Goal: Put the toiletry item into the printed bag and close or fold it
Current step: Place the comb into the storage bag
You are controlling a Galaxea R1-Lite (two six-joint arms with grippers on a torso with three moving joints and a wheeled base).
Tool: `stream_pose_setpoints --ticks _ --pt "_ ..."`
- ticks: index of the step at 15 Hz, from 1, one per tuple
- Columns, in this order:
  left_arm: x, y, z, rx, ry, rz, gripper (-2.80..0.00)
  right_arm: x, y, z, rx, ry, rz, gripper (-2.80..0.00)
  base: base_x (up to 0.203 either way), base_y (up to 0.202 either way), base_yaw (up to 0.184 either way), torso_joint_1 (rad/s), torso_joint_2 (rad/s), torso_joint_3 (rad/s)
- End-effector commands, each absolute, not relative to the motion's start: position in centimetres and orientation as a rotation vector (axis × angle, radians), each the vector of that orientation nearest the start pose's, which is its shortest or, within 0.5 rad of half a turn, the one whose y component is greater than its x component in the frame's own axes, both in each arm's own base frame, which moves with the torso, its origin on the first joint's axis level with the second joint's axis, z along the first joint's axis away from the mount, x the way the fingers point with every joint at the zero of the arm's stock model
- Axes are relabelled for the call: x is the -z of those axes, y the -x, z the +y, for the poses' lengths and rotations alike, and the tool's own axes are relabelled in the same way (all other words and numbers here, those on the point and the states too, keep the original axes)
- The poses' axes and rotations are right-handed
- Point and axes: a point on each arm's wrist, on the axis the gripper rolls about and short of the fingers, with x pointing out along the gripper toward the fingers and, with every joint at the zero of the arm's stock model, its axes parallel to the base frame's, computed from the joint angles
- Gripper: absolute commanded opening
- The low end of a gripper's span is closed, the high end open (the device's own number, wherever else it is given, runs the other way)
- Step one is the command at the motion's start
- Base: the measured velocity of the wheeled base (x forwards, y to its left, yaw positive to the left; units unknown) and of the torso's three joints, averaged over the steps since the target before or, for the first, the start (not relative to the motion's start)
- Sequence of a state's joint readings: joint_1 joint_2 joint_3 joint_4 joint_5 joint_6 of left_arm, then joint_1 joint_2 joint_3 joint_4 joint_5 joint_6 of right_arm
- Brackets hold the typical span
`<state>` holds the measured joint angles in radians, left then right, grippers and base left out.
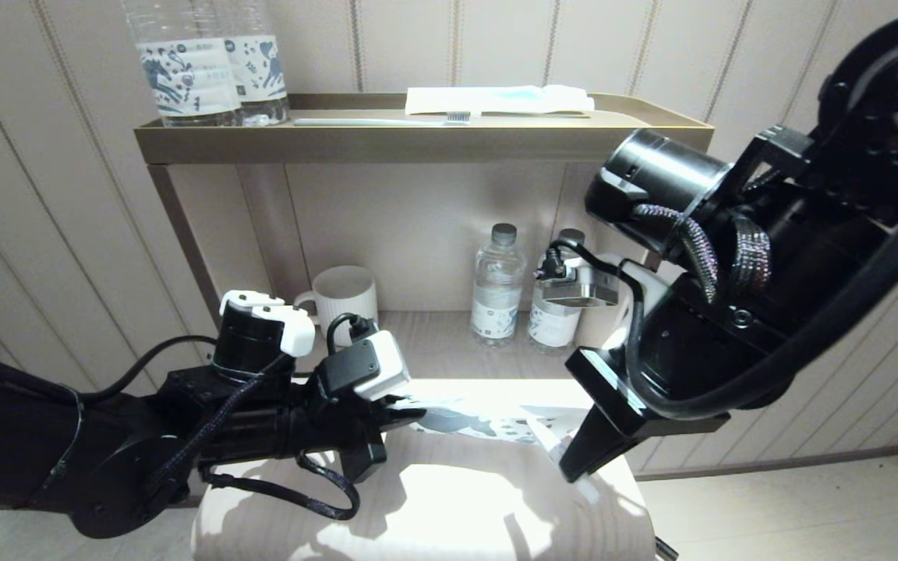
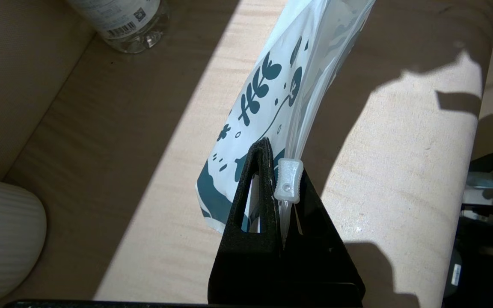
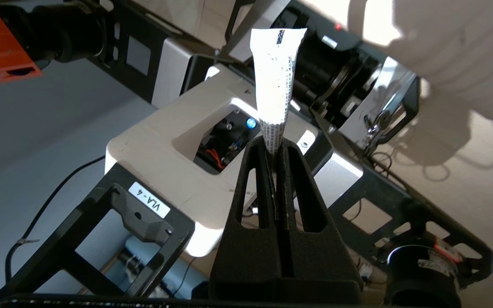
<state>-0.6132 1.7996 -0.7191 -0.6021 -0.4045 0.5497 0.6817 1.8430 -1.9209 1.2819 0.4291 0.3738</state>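
Note:
The printed bag (image 1: 471,421) (image 2: 268,94) is held up off the pale tabletop (image 1: 433,506), its blue motifs showing. My left gripper (image 1: 411,414) (image 2: 280,159) is shut on the bag's edge, right beside its clear zip slider (image 2: 288,180). The toiletry item (image 3: 274,77), a flat white tube with small print, sticks out of my right gripper (image 3: 274,144), which is shut on its narrow end. In the head view the right gripper (image 1: 575,466) hangs just right of the bag's other end, with the white toiletry item (image 1: 587,489) showing below its tips.
On the low shelf behind stand two water bottles (image 1: 498,284) (image 1: 552,315) and a ribbed white mug (image 1: 344,293). The upper tray (image 1: 418,140) holds two labelled bottles (image 1: 184,66), a toothbrush (image 1: 383,121) and a white packet (image 1: 496,100). The right arm fills the right side.

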Motion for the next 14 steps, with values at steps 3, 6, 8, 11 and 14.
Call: stream_pose_setpoints --ticks 3,6,8,11,14 --pt "-12.9 -24.4 -18.3 1.111 -0.545 0.198 -2.80 -26.5 -22.4 19.3 -0.699 -0.141 1.531 -2.80 0.000 0.000 0.000 0.000 0.00 0.000" --pt "-12.9 -24.3 -18.2 1.114 -0.547 0.199 -2.80 -25.5 -23.3 19.2 -0.684 -0.177 1.584 -2.80 0.000 0.000 0.000 0.000 0.00 0.000" --pt "-13.0 -24.2 -18.1 1.114 -0.547 0.194 -2.80 -24.9 -24.4 19.1 -0.692 -0.223 1.610 -2.80 0.000 0.000 0.000 0.000 0.00 0.000" --pt "-12.9 -24.1 -18.1 1.109 -0.544 0.171 -2.80 -24.7 -25.1 18.8 -0.679 -0.243 1.606 -2.80 0.000 0.000 0.000 0.000 0.00 0.000" --pt "-12.5 -23.8 -17.9 1.108 -0.546 0.157 -2.80 -24.4 -25.7 18.4 -0.665 -0.261 1.607 -2.80 0.000 0.000 0.000 0.000 0.00 0.000"
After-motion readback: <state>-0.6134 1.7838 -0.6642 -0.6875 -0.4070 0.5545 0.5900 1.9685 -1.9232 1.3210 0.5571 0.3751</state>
